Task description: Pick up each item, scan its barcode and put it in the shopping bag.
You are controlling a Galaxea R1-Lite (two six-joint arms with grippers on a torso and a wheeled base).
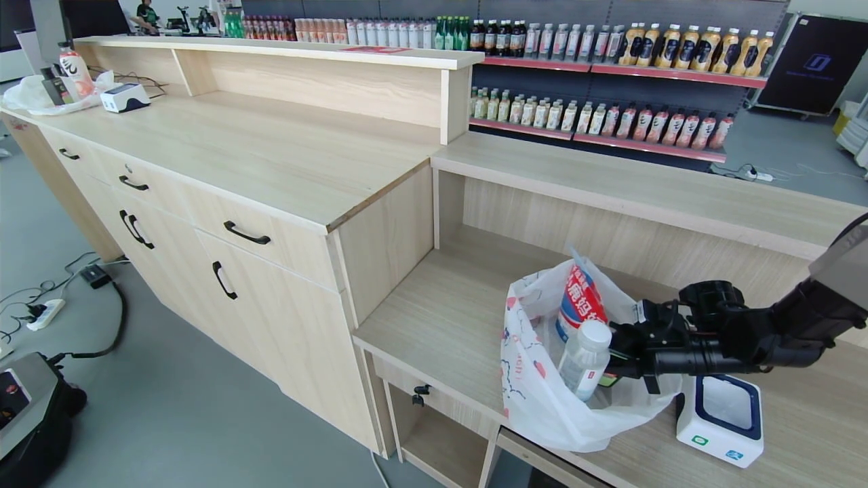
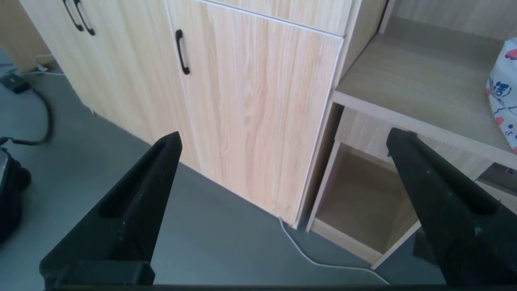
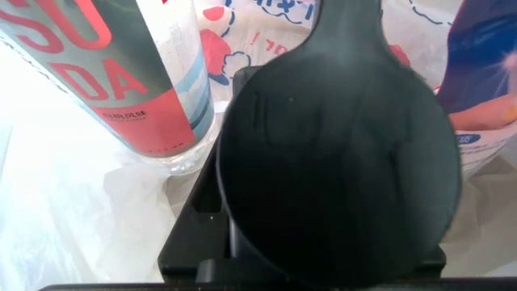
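Left gripper, lower middle of its wrist view: 2 fingers spread wide, nothing between them, hanging over the floor by a cabinet door. Head view, lower right: scanner on the counter, just beside the shopping bag, which sits at the counter's front edge. Bottle stands tilted inside the bag mouth, cap up, with 1 packet behind it. Right gripper is in the bag mouth, right against the bottle. Clamped on something, most likely; a black shape blocks its wrist view. Risk: pulling out could snag the thin plastic, dragging the bag off the edge or tipping the bottle out.
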